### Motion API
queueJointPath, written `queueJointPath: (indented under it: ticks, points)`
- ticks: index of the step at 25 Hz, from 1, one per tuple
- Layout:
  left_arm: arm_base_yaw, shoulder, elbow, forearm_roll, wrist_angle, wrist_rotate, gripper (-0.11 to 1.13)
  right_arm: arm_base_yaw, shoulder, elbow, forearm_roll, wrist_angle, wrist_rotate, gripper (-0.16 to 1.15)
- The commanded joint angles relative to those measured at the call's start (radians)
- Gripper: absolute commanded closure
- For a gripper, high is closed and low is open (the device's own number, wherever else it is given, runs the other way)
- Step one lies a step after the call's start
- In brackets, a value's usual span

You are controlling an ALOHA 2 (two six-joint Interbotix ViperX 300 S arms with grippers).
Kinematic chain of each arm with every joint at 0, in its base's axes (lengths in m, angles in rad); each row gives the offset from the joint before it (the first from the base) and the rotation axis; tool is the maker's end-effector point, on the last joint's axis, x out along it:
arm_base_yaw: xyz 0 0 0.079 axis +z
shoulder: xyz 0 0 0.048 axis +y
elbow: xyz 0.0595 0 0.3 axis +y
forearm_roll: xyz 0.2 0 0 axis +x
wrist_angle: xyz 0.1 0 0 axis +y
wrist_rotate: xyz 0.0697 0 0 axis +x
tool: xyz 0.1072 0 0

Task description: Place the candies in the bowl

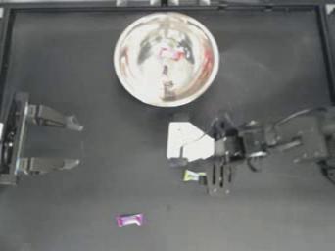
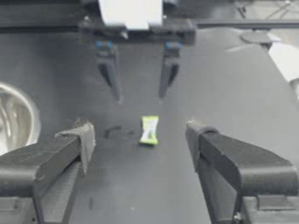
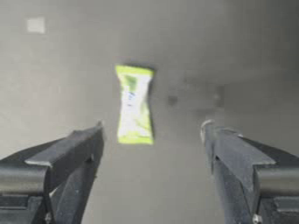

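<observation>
the right gripper (image 3: pixel 152 131), jaws wide, hangs over the yellow-green candy (image 3: pixel 135 105) near the table's middle; it should centre, descend straight, then close gently.

A robot lab bench: a dark matte table (image 1: pixel 78 63) with a raised black border rail (image 1: pixel 163 7), with two mounted robot arms.
</observation>
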Motion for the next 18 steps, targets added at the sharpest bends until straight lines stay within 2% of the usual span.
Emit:
queueJointPath:
  ticks: [1, 18]
  points:
    - [0.002, 0.002, -0.011, -0.005, -0.006, 0.002, 0.07, 0.008, 0.012, -0.026, -0.011, -0.008, 0.011, 0.02]
    - [0.002, 0.002, -0.015, -0.021, -0.002, 0.0, 0.07, 0.0, 0.123, -0.032, -0.031, -0.083, 0.015, 0.03]
